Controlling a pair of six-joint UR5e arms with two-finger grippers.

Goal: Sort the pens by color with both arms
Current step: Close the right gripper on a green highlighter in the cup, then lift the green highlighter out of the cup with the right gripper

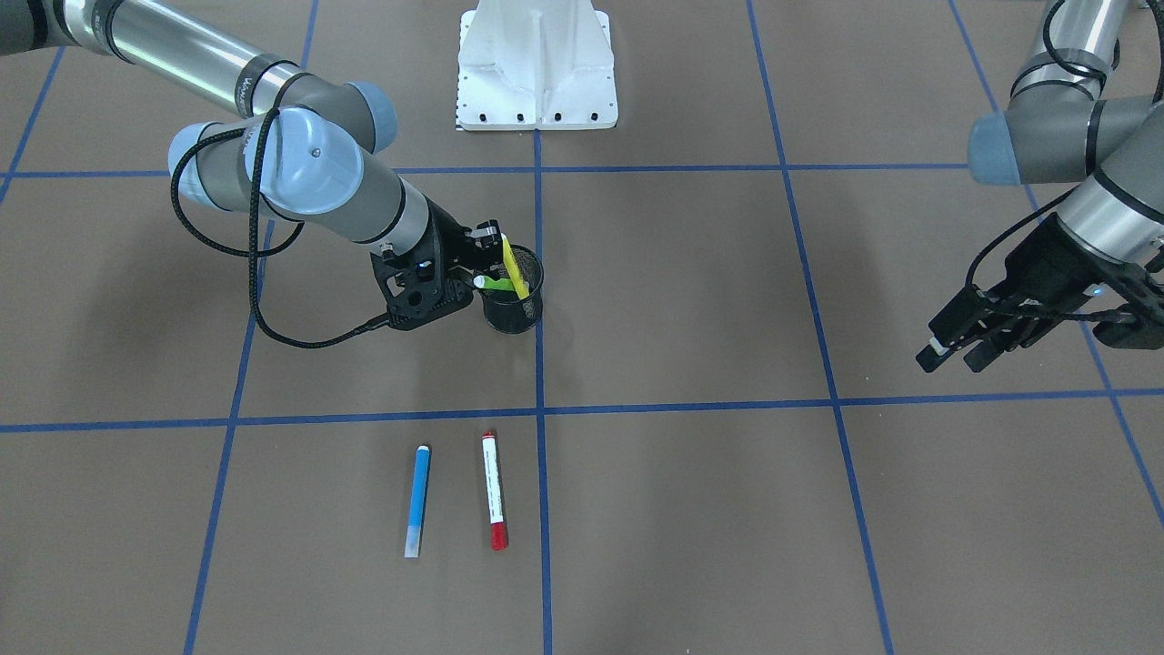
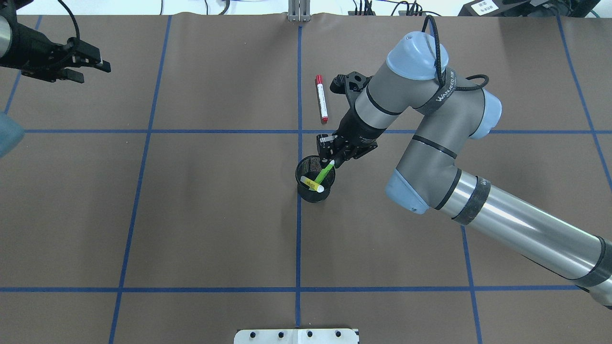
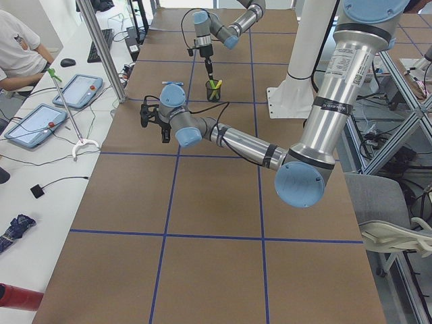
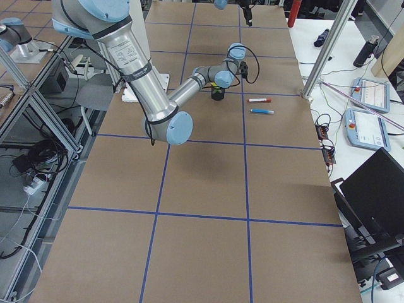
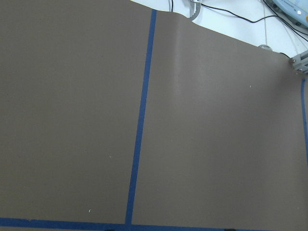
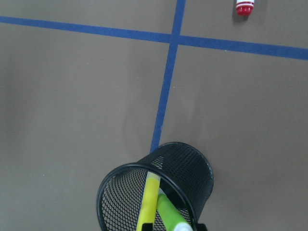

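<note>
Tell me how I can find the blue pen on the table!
Start at the brown table with blue tape lines and find the black mesh cup near its middle. Past the cup, away from the robot's white base, two pens lie flat side by side, not touching. The blue pen has a blue barrel and pale end; the red-capped pen is white.

Front-facing view: high, across counter, faces robot, steep down; white pedestal base at top edge. Overhead view: behind robot, base at bottom edge, layout flipped. Both centre on mesh cup. Side views: far off counter ends, looking along it; cup small in both. Left wrist view: close, mostly brown cover, blue tape. Right wrist view: close over cup, red-capped marker at top edge.
</note>
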